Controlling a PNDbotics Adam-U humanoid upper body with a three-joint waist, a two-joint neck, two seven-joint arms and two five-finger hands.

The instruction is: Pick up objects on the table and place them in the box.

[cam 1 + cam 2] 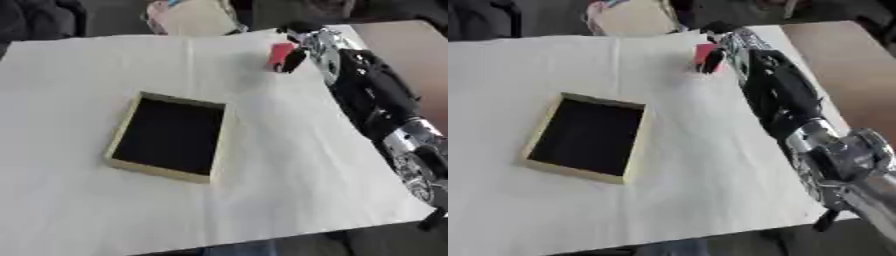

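**Right hand at the red object, far side of the table**

The right arm (372, 95) reaches in from the lower right and stretches diagonally up across the white-covered table (79, 200) to its far right area. At the end of it the right hand (302, 47) sits against a small red object (279, 54), with a dark finger or thumb (291, 60) lying across the object's right side. The red object is boxy in outline and stands close to the table's far edge; beyond its colour and rough shape it cannot be made out. Black digits seem curled onto it from the right, but whether they actually pinch it or only touch it cannot be told, nor whether it is lifted clear of the cloth or resting on it.

The box (122, 131) lies well apart from the hand, toward the middle left of the table. It is shallow, with pale yellow walls and a dark interior, and sits slightly askew to the table's edges.

The left eye view shows the red object with more of its left face clear of the hand. The right eye view shows more of the arm near the camera, including the silver joint (846, 150) at the lower right, and a strip of brown surface (859, 60) beside the table. The left hand appears in neither view.
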